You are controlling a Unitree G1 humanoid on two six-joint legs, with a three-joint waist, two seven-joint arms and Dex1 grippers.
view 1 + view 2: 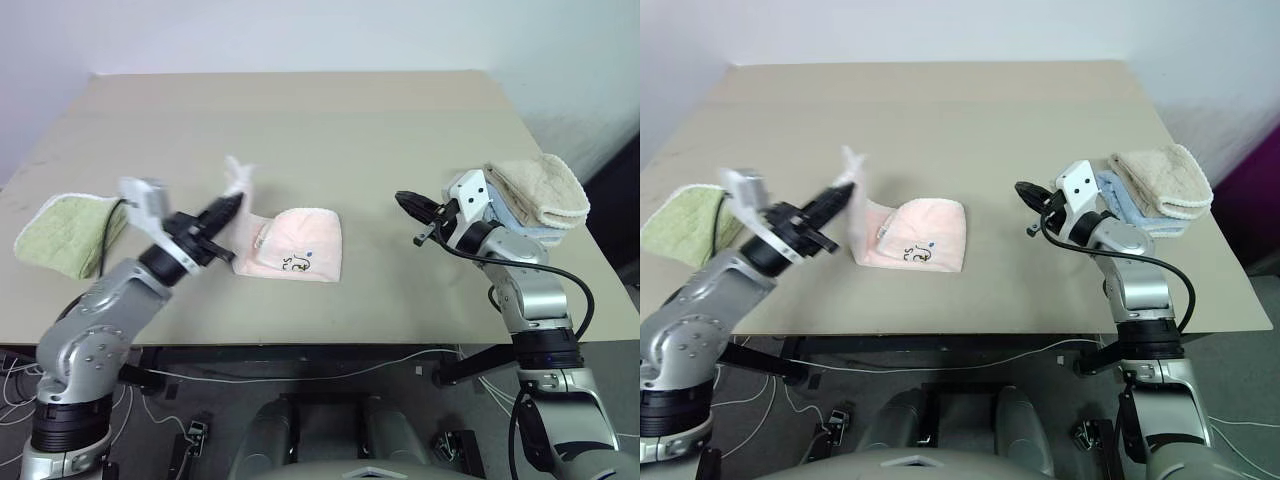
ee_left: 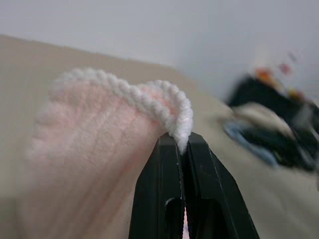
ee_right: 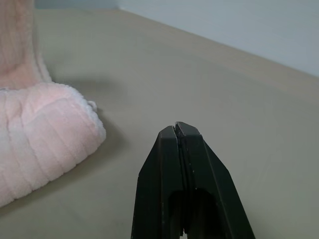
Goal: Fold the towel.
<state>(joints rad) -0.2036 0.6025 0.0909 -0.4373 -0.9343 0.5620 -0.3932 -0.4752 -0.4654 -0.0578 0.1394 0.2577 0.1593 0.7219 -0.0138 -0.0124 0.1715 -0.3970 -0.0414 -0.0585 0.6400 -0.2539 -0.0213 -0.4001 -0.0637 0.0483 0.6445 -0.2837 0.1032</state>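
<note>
Two grippers working over tabletop (image 1: 330,130). Left gripper (image 1: 228,207) pinching white-stitched edge of towel (image 1: 300,245), lifting that corner above tabletop; rest of pink towel lying partly folded near tabletop's middle, dark embroidered mark facing up. Right gripper (image 1: 408,203) hovering to right of towel, fingers clenched together, gripping nothing. Light green folded towel (image 1: 65,232) sitting at left edge; beige and blue folded towels (image 1: 535,195) stacking at right edge.
</note>
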